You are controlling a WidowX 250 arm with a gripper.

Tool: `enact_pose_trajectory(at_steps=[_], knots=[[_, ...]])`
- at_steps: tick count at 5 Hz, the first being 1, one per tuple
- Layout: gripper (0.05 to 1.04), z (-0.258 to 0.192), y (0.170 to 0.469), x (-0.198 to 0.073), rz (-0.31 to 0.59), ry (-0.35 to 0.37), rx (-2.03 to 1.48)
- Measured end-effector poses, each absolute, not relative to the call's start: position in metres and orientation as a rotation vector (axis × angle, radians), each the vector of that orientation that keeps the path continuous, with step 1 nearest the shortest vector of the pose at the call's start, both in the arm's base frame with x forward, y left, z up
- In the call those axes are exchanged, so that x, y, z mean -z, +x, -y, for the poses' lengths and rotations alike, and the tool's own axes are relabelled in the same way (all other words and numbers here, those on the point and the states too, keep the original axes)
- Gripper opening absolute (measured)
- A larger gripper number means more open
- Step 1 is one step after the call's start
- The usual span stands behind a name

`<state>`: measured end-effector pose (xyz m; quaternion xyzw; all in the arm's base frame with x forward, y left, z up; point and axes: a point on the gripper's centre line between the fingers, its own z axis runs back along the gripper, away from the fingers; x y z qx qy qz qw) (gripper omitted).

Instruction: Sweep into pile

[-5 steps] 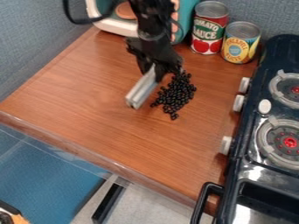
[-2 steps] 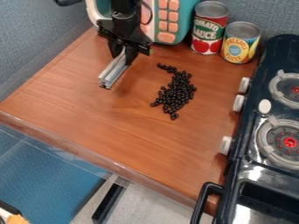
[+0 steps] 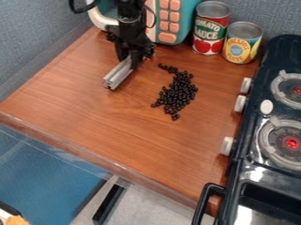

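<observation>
Fingers [image 3: 135, 60] clamped on silver bar [image 3: 119, 74], black beans [image 3: 176, 94] loose beside them on worktop [image 3: 70, 96]; hasty sweep could scatter strays, raised edge could skip over beans.

A wood-grain counter [image 3: 88, 105] carries black beans [image 3: 176, 96], two cans [image 3: 210, 27] and a toy microwave [image 3: 187, 19].

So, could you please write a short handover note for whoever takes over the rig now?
Hand: closed on the grey bar, which slants down toward the counter, left of the beads in the view.
Beads: small black beads on the counter, between the bar and the toy stove.
Done: most sit in one loose, elongated heap.
Left: likely sweep in the thin trail at its far end and the few at the near tip.
</observation>
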<state>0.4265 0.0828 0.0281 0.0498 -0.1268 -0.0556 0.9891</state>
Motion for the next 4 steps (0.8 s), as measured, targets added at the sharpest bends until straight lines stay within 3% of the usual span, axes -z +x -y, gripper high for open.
enact_pose_trajectory(at_steps=[2,4], knots=[[0.364,-0.062,0.436,-0.027,0.298,0.039,0.232],[0.364,-0.034,0.424,-0.028,0.337,0.023,0.381]])
